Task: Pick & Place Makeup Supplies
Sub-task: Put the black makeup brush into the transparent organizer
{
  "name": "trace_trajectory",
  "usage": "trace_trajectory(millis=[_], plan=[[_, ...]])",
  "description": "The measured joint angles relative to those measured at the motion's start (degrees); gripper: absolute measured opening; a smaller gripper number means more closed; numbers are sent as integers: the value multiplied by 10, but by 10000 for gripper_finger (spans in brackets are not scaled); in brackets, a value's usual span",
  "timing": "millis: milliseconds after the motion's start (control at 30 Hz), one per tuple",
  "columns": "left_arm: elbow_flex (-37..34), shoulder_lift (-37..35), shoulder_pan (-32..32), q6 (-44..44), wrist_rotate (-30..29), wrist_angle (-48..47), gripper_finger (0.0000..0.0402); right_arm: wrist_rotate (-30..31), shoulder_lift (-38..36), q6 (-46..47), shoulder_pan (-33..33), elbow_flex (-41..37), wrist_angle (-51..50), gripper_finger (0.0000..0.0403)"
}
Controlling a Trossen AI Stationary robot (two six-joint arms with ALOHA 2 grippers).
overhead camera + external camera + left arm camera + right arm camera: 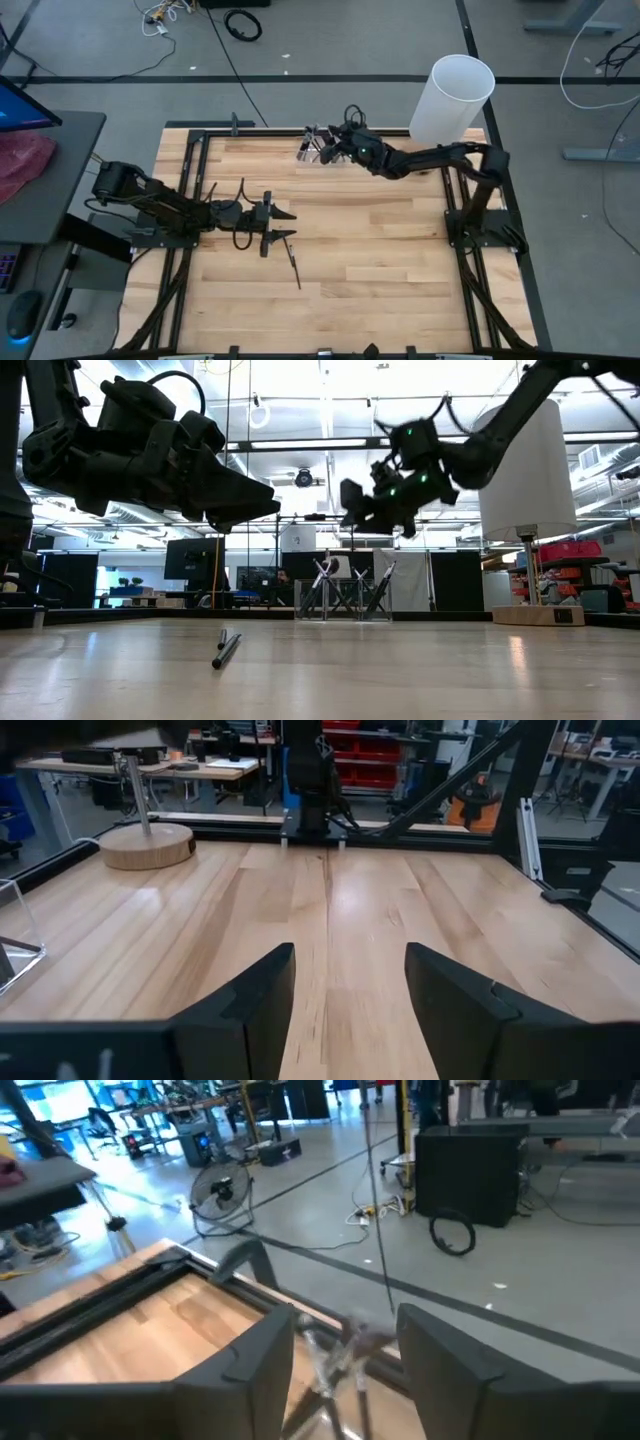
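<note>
Two thin dark makeup sticks lie flat on the wooden table, just near-side of my left gripper [292, 225]; the low view shows the sticks [226, 650] below that gripper [262, 505]. My left gripper is open and hovers above the table. Several more dark makeup sticks [325, 585] stand leaning in the small clear holder [345, 598] at the table's far edge. My right gripper [322, 147] is open and hangs just above the holder [308, 148]. In the right wrist view, the blurred sticks [340, 1360] show between its fingers.
A tall white cylinder [455, 95] stands on a pole with a round wooden base [150, 845] at the far right corner. The black frame rail [250, 128] runs along the table's far edge. Bare wood [380, 260] fills the middle and near right.
</note>
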Motion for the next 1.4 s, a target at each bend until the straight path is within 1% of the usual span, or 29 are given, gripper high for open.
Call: trace_trajectory(millis=[100,233,400,467,600,733,800,867,967,1067,1100,1200,1300,1400], plan=[[0,0,0,0,0,0,195,-1,-29,0,20,0,-33,181],[0,0,0,7,0,-14,195,-7,-43,0,71,0,-78,170],[0,-1,0,22,0,-91,195,-7,-27,2,155,0,-126,155],[0,-1,0,19,0,-129,195,-7,-12,21,191,0,-139,149],[0,-1,0,-15,0,-191,195,-7,32,82,262,0,-111,140],[0,-1,0,-30,-9,-212,195,-17,96,112,337,4,-32,130],[0,-1,0,-28,-30,-207,195,-22,129,148,366,34,-42,122],[0,-1,1,-26,-62,-200,195,-21,162,177,388,81,-88,111],[0,-1,1,-26,-114,-189,195,-4,207,187,410,170,-200,96],[0,-1,1,-26,-131,-188,195,29,238,196,428,248,-323,91],[0,-1,1,-27,-130,-187,195,39,243,201,432,268,-361,92],[0,-1,0,-37,-130,-187,195,60,244,214,437,301,-420,108],[0,-1,0,-41,-127,-183,195,83,245,211,437,306,-425,139],[0,-1,1,-41,-127,-180,195,87,248,209,437,306,-422,172]])
